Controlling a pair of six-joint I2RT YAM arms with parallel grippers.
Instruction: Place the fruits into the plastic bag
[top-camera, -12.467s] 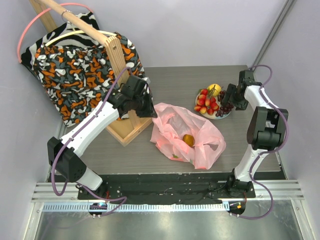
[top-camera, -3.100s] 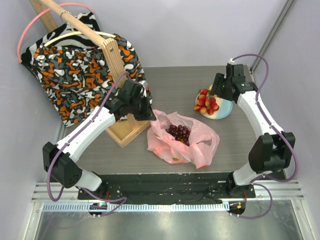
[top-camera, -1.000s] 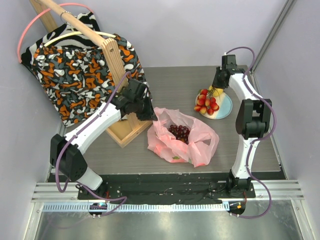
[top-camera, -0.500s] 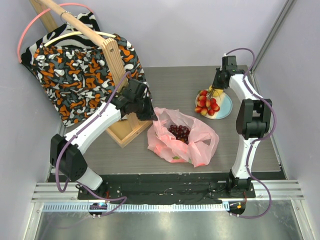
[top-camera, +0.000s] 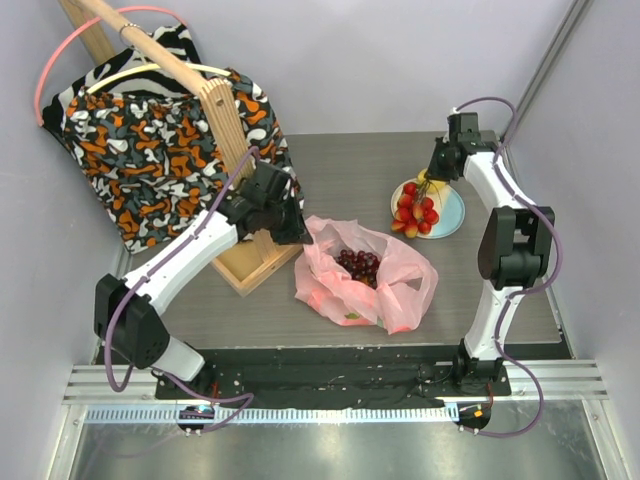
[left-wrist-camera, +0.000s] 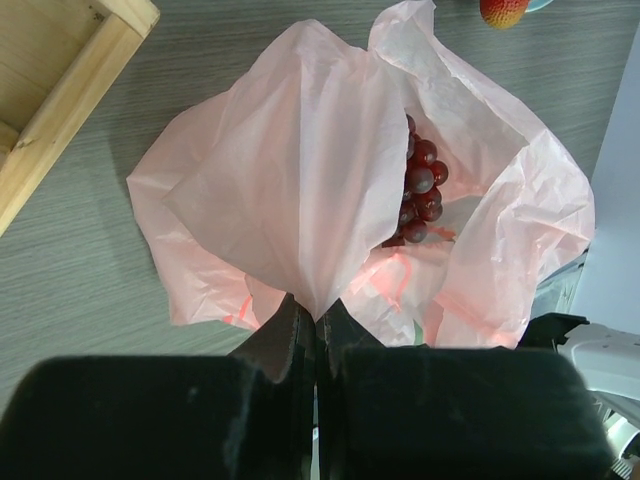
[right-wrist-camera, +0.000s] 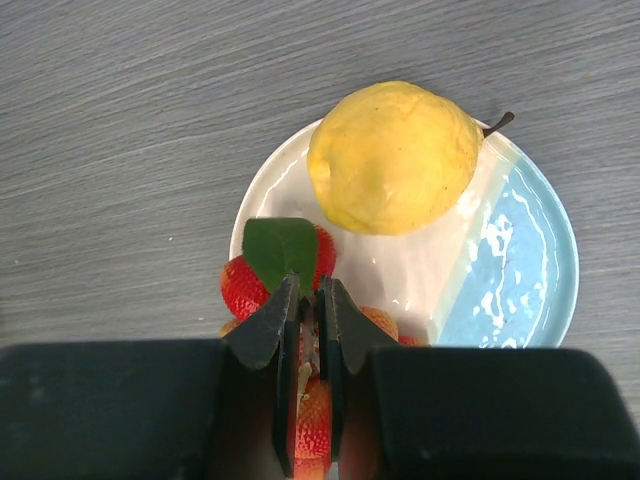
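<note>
While the plastic bag (left-wrist-camera: 300, 170) is pinched by the left gripper (left-wrist-camera: 316, 325), the lychees (right-wrist-camera: 242, 285) are clamped by the right gripper (right-wrist-camera: 308, 300).

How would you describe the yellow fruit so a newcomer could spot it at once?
On the grey table, find the pale blue plate at the right. The yellow fruit lies at its far side: the one big, yellow piece with a short stem, beside small red lychees.
</note>
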